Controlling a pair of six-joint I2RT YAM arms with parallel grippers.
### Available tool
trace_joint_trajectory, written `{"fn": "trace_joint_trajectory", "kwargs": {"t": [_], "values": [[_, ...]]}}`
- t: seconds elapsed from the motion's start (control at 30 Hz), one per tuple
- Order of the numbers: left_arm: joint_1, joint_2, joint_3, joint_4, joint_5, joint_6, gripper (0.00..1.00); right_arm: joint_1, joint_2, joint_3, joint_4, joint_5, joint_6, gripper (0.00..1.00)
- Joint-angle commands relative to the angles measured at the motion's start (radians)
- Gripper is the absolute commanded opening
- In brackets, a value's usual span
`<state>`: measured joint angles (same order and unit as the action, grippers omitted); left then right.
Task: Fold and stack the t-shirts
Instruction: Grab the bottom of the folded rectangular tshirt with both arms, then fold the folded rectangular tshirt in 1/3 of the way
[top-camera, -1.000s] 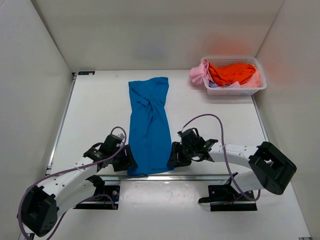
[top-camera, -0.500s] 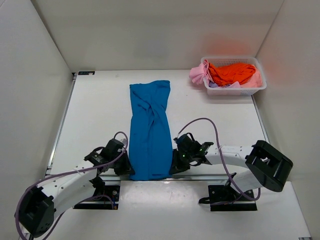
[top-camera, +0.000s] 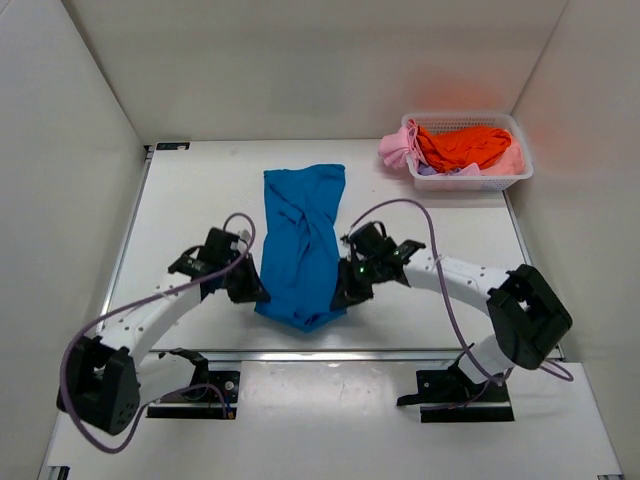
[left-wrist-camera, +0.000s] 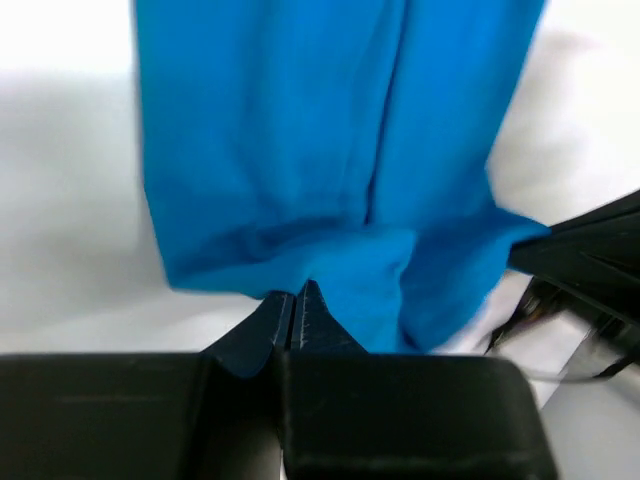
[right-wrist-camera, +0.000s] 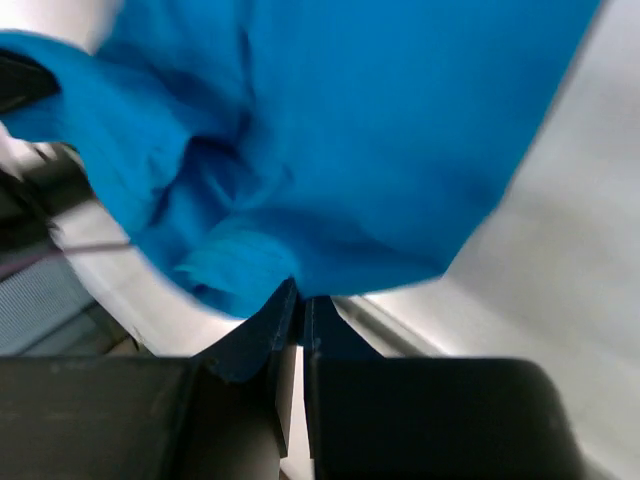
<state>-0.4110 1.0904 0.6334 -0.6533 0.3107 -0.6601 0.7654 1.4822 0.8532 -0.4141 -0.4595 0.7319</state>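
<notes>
Cloth is caught at both near corners. The left claw (top-camera: 250, 290) and the right claw (top-camera: 345, 293) are each clamped on the hem of the bright blue t-shirt (top-camera: 303, 230), one per corner, so the edge can travel as a single line. In each wrist view the fingers meet in a thin seam with blue fabric pinched at the tips.

The shirt lies as a long narrow strip on the worktop (top-camera: 190, 200), left of the white mesh basket (top-camera: 470, 183) and well apart from it. Its far end sits about level with the basket. Its gripped end is raised off the surface and sags between the claws. An orange t-shirt (top-camera: 462, 145) fills the basket, and a pink one (top-camera: 393, 150) spills over the basket's left rim.

A second ago both claws stood apart beside the hem, which lay flat at the worktop edge farthest from the basket. Now they are closed on it, and the hem has been lifted and drawn up the strip toward the basket's end — the far end has also slid slightly. This looks like the start of folding hem to collar.
</notes>
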Motion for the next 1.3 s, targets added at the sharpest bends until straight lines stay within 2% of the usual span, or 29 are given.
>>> {"fn": "trace_joint_trajectory", "kwargs": {"t": [0.0,0.3,0.33,0.37,0.4,0.43,0.5,0.57,0.6,0.67,0.73,0.87,1.03,1.17,1.27], "values": [[0.105,0.093,0.133,0.029,0.021,0.102,0.00,-0.119,0.061,0.124,-0.069,-0.042,-0.118,0.00],[0.228,0.508,0.432,0.205,-0.007,0.086,0.01,-0.340,0.466,0.634,-0.190,-0.057,-0.293,0.01],[0.238,0.563,0.477,0.224,-0.002,0.083,0.15,-0.360,0.522,0.711,-0.210,-0.056,-0.317,0.00],[0.244,0.613,0.523,0.237,0.005,0.079,0.35,-0.365,0.574,0.792,-0.238,-0.039,-0.333,0.00],[0.256,0.632,0.538,0.245,0.020,0.077,0.36,-0.374,0.596,0.852,-0.262,-0.030,-0.335,0.08],[0.271,0.657,0.558,0.288,0.030,0.062,0.36,-0.388,0.630,0.878,-0.270,-0.015,-0.339,0.27],[0.296,0.663,0.552,0.352,0.074,0.033,0.48,-0.400,0.633,0.891,-0.232,-0.014,-0.344,0.45],[0.328,0.640,0.499,0.453,0.105,-0.030,0.56,-0.402,0.601,0.848,-0.189,-0.010,-0.325,0.48],[0.343,0.613,0.479,0.477,0.110,-0.039,0.57,-0.408,0.584,0.804,-0.152,-0.011,-0.319,0.55],[0.354,0.571,0.410,0.530,0.087,-0.076,0.59,-0.413,0.502,0.713,-0.088,0.002,-0.287,0.55],[0.353,0.546,0.378,0.535,0.088,-0.073,0.61,-0.419,0.434,0.585,-0.008,-0.001,-0.264,0.55],[0.330,0.482,0.277,0.499,0.091,-0.050,0.63,-0.413,0.322,0.422,0.044,0.002,-0.243,0.54],[0.266,0.301,0.069,0.426,-0.086,-0.045,0.64,-0.393,0.202,0.149,0.185,-0.014,-0.178,0.56],[0.200,0.195,-0.113,0.452,-0.168,-0.131,0.65,-0.359,0.190,0.044,0.274,-0.027,-0.123,0.56],[0.158,0.174,-0.150,0.501,-0.217,-0.193,0.65,-0.341,0.214,0.006,0.356,-0.036,-0.083,0.56]]}}
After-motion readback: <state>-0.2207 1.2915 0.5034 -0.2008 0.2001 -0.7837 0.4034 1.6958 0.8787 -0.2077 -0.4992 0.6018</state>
